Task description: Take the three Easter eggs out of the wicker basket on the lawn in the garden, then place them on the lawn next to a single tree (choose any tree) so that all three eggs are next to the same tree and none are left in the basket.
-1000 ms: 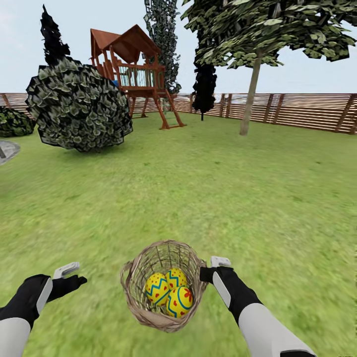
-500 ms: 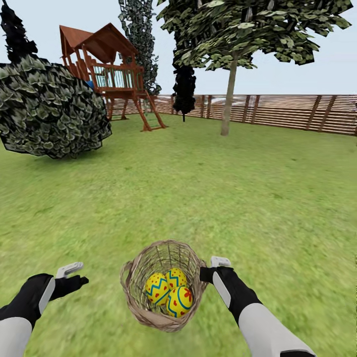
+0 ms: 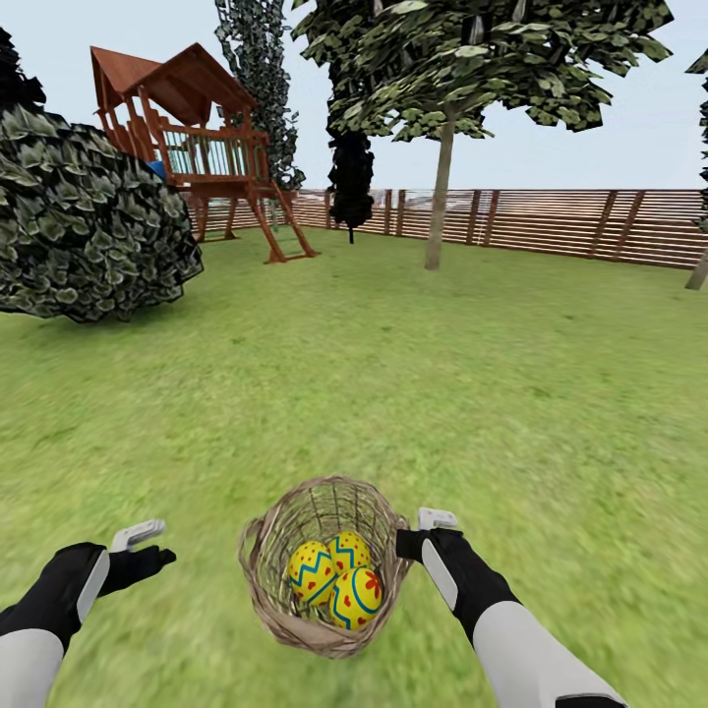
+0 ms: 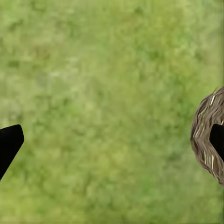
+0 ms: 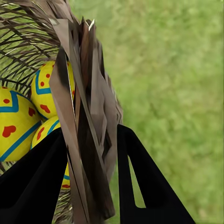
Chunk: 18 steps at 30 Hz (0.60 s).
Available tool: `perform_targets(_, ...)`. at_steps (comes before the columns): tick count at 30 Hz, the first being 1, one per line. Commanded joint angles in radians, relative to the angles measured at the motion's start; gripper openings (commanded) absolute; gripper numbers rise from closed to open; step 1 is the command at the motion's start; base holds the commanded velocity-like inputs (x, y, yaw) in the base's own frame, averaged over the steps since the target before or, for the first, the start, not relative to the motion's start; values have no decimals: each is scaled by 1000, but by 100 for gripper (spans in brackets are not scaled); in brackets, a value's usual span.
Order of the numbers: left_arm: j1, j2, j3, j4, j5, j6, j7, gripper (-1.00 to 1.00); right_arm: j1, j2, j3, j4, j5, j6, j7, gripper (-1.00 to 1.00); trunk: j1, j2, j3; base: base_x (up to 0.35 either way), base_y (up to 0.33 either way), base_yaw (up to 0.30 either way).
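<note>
Low in the head view, between the two forearms, the wicker basket (image 3: 320,565) is being held off the lawn (image 3: 413,393), tilted slightly, with the three Easter eggs (image 3: 334,580) lying packed together at its bottom. Its right-hand rim is being pinched by the right gripper (image 5: 91,154): in the right wrist view one black finger is sitting inside the wall beside the eggs (image 5: 18,126) and the other outside it, with the woven wall (image 5: 88,116) squeezed between them. The left gripper (image 3: 143,551) is being kept well apart from the basket, over bare grass; its fingers are spread wide with nothing between them, though the tips are only partly being caught by the left wrist camera, where the basket's edge (image 4: 205,135) is showing to one side. Farther off, a pale-trunked tree (image 3: 438,197) is standing before the slatted fence (image 3: 551,221), with a red-brown play tower (image 3: 197,138) and a round dark bush (image 3: 88,226) to its left.
</note>
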Motion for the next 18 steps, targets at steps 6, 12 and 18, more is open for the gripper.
perform_targets(6,-1,0,4,-1,-1,5,-5,100,-1,1,-1,-2,-16,2,-7,-100,0,-1,-1,267,0,0)
perform_targets(12,-1,0,4,-1,-1,-32,-5,100,-1,1,-1,-2,-16,2,-7,-100,0,-1,-1,319,0,0)
perform_targets(18,-1,0,4,-1,-1,-33,-5,100,-1,1,-1,-2,-16,2,-7,-100,0,-1,2,326,0,-85)
